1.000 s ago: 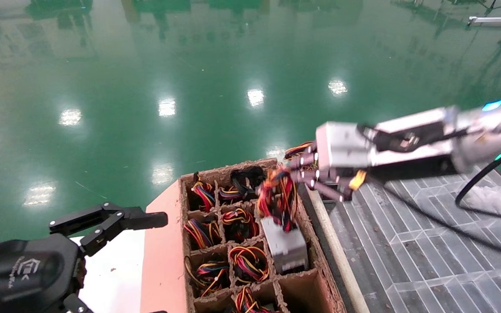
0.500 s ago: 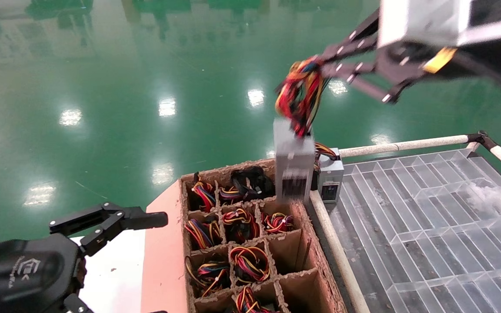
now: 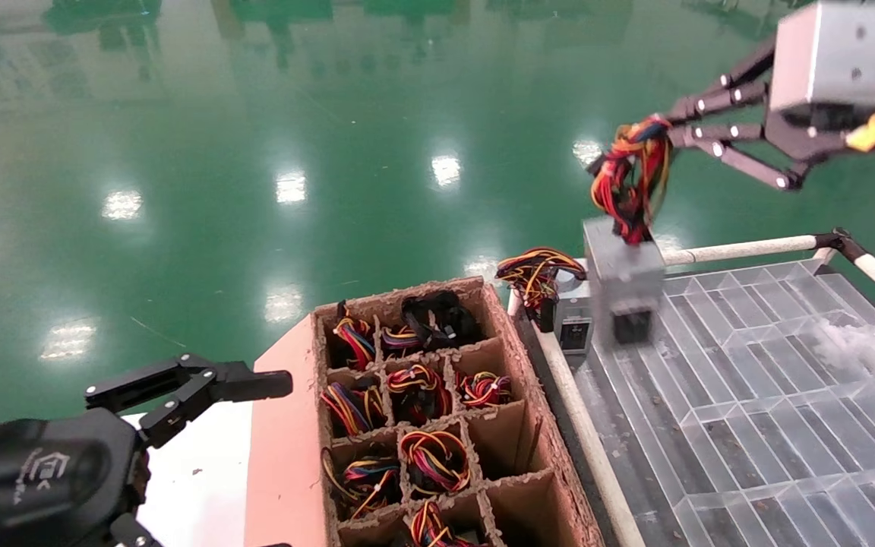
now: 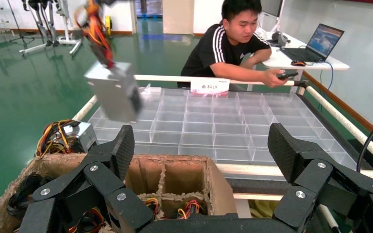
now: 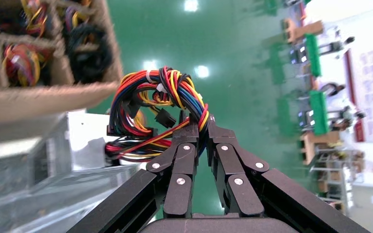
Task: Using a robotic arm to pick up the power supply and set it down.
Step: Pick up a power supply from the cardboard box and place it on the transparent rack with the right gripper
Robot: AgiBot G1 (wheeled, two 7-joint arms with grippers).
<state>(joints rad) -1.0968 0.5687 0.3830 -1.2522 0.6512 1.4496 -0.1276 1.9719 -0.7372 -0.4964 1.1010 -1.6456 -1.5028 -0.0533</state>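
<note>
The right gripper [image 3: 669, 133] pinches the power supply [image 3: 624, 281] by its wires above the clear tray [image 3: 787, 425].

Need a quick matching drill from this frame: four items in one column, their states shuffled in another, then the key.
Items:
1. power supply
2. right gripper
3. left gripper
4. second grey box

States:
A. open, idle beside the cardboard crate
B. resting at the clear tray's corner
C. hanging in the air by its wires
D. shut on a wire bundle

Pairs: 1-C, 2-D, 3-A, 4-B
</note>
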